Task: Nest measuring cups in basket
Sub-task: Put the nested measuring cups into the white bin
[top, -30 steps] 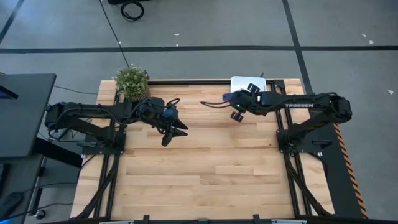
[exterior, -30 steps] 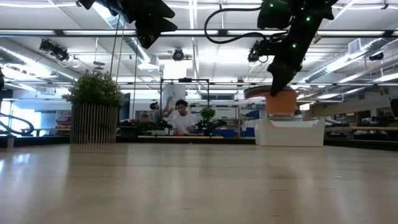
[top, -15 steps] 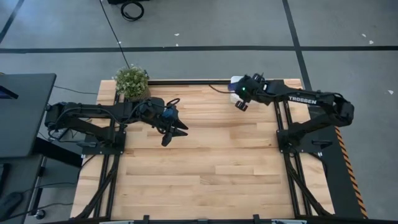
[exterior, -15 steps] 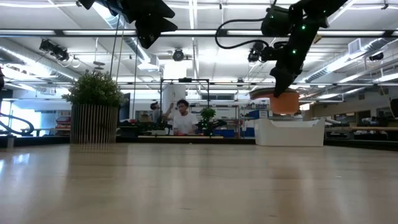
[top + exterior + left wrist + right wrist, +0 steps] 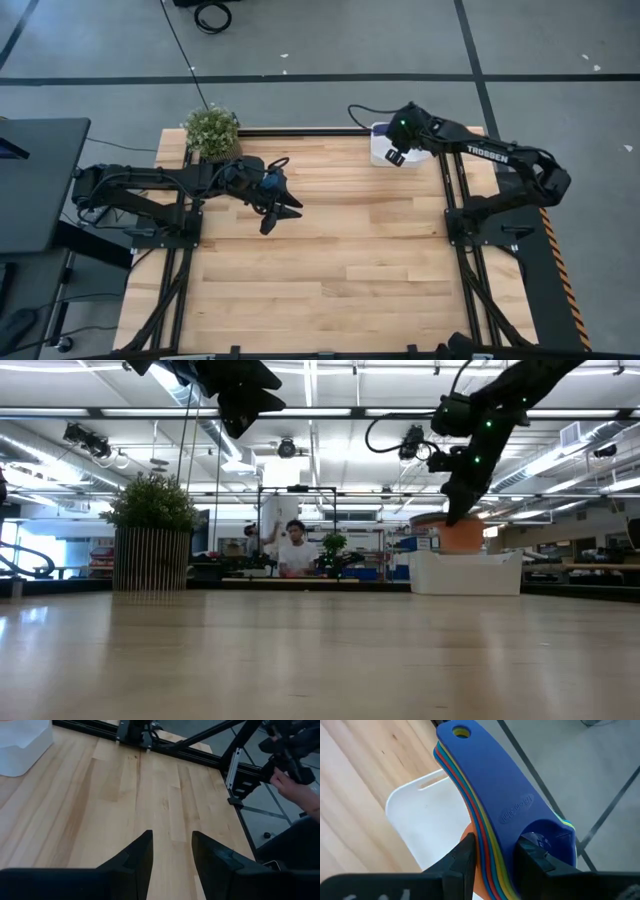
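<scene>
The nested stack of measuring cups (image 5: 520, 805) has the blue cup on top, with yellow, red and orange edges below it; its handles fan out toward a hole at their far end. My right gripper (image 5: 393, 157) is shut on the stack above the white basket (image 5: 378, 133) at the table's far edge. In the low view the orange bottom cup (image 5: 460, 536) hangs just above the basket's rim (image 5: 470, 556). My left gripper (image 5: 282, 218) hovers open, high over the table's left middle, holding nothing. My right gripper holds the cup stack where the handles meet the bowls (image 5: 492, 827), coming from above and pointing down. One finger (image 5: 535, 855) appears to sit inside the blue top cup's bowl and the other (image 5: 466, 854) outside the stack's wall. The stack is lifted clear and upright over the basket.
A potted green plant (image 5: 211, 131) stands at the table's far left corner. Bare wood lies between the arms and toward the near edge. A person's hand (image 5: 300, 790) shows beyond the table's near edge, and people sit in the room behind (image 5: 293, 550).
My right gripper carried the cup stack toward the table's far edge, from beside the basket to over it, turning its wrist on the way.
</scene>
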Motion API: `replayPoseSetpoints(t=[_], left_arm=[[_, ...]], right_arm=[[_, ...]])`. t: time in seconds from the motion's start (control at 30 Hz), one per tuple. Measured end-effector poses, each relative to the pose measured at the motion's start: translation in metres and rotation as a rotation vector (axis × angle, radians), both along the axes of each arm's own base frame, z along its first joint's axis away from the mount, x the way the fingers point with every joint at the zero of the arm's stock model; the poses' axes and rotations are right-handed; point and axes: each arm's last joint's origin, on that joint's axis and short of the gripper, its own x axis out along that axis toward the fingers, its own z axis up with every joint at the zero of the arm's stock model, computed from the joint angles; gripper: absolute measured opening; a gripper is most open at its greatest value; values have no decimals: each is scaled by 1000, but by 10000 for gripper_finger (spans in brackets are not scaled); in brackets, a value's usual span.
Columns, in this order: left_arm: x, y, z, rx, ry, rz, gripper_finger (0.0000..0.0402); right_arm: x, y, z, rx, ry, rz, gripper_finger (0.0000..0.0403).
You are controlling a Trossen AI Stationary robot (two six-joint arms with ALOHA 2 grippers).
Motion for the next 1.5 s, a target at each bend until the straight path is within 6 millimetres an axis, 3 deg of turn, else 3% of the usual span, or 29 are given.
replayPoseSetpoints(t=[0.4, 0.97, 1.5], left_arm=[[0, 0, 0, 0, 0, 0, 142], [0, 0, 0, 0, 0, 0, 142], [0, 0, 0, 0, 0, 0, 142]], right_arm=[[-24, -18, -30, 34, -44, -2, 111], [-42, -16, -71, 53, -80, 24, 111], [-43, -16, -76, 21, -97, 17, 133]])
